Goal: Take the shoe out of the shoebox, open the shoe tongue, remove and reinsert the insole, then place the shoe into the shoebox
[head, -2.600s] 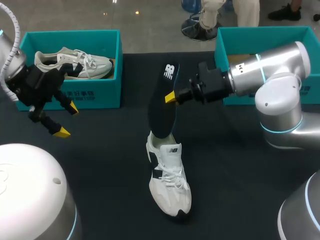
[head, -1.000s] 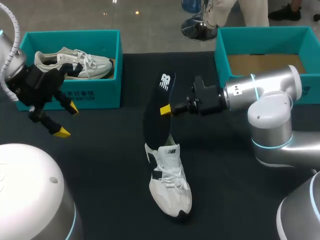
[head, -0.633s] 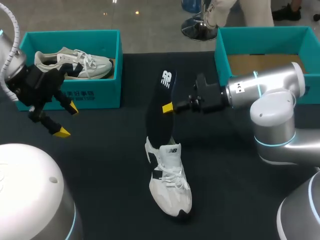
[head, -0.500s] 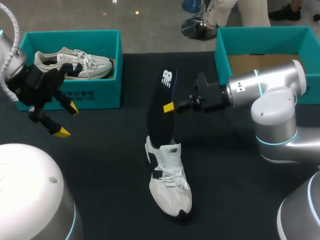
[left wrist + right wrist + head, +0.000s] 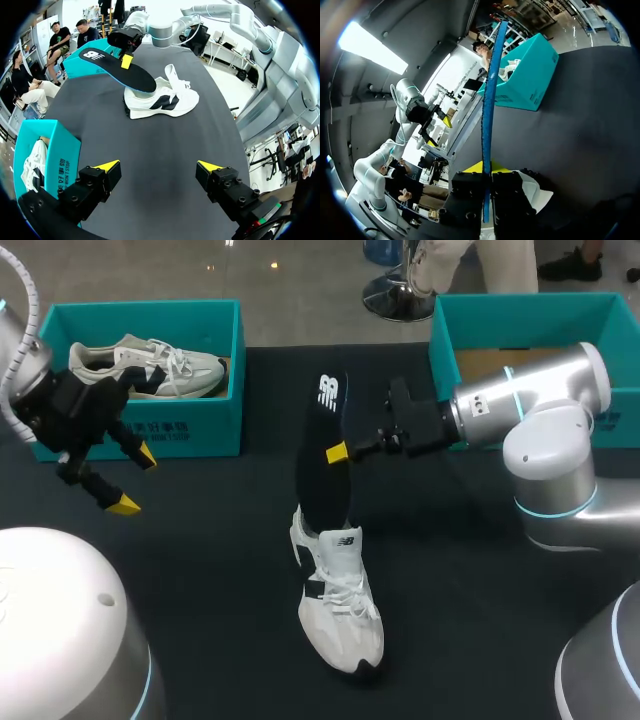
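A white shoe [image 5: 340, 602] lies on the dark table, toe toward me. A dark insole [image 5: 322, 455] with a white logo stands tilted above it, its lower end at the shoe's heel opening. My right gripper [image 5: 338, 452] is shut on the insole's edge about halfway up. In the right wrist view the insole [image 5: 490, 100] runs edge-on out from between the fingers of the right gripper [image 5: 486, 174], with the shoe [image 5: 531, 192] beside them. My left gripper [image 5: 135, 481] hangs open at the left, nothing in it. In its wrist view the left gripper [image 5: 159, 166] sits well short of the shoe [image 5: 160, 100] and insole [image 5: 120, 70].
A teal shoebox [image 5: 150, 428] at the back left holds another pale shoe [image 5: 150, 365]. A second teal shoebox [image 5: 520, 312] stands at the back right behind my right arm, its cardboard floor showing. The left box [image 5: 55, 165] is close beside my left gripper.
My right gripper has shifted slightly down with the insole. The shoe and the left arm have not moved.
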You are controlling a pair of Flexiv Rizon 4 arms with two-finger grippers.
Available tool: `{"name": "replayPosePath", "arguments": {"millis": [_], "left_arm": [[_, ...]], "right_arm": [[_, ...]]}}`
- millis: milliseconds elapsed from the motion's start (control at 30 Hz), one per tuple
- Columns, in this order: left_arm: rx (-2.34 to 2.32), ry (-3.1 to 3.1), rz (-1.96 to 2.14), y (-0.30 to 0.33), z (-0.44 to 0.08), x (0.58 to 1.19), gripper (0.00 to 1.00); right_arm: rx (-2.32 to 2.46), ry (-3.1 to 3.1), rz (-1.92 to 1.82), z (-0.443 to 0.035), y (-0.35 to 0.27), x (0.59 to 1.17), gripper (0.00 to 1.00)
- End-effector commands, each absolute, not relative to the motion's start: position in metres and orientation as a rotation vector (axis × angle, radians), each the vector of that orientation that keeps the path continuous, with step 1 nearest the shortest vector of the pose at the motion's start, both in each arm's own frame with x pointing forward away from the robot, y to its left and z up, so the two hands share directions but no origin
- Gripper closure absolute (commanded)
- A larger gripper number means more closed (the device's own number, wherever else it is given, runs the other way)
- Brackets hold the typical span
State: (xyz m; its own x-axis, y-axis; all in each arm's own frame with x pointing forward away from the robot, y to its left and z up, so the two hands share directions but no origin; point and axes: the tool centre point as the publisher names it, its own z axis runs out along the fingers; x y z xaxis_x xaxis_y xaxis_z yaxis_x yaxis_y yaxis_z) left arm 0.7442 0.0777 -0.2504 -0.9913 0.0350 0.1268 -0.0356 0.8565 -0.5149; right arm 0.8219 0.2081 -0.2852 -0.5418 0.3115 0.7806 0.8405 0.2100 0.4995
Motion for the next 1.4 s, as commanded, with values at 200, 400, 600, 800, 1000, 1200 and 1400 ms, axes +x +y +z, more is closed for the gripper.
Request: {"name": "replayPosePath", "arguments": {"millis": [200, 400, 600, 800, 1000, 1200, 1400], "left_arm": [[0.0, -2.9, 0.805, 0.078, -0.25, 0.744, 0.0], [0.0, -2.9, 0.805, 0.078, -0.25, 0.744, 0.0], [0.0, -2.9, 0.805, 0.078, -0.25, 0.744, 0.0], [0.0, -2.9, 0.805, 0.078, -0.25, 0.744, 0.0], [0.0, -2.9, 0.805, 0.078, -0.25, 0.744, 0.0], [0.0, -2.9, 0.805, 0.078, -0.25, 0.744, 0.0], [0.0, -2.9, 0.805, 0.078, -0.25, 0.744, 0.0]], "right_arm": [[-1.027, -2.039, -1.262, -0.292, 0.215, 0.816, 1.0], [-1.027, -2.056, -1.231, -0.299, 0.217, 0.809, 1.0], [-1.03, -2.04, -1.22, -0.307, 0.219, 0.803, 1.0], [-1.038, -2.028, -1.231, -0.311, 0.219, 0.799, 1.0], [-1.049, -2.014, -1.237, -0.316, 0.219, 0.798, 1.0], [-1.06, -1.989, -1.245, -0.323, 0.217, 0.793, 1.0], [-1.077, -1.969, -1.254, -0.327, 0.215, 0.788, 1.0]]}}
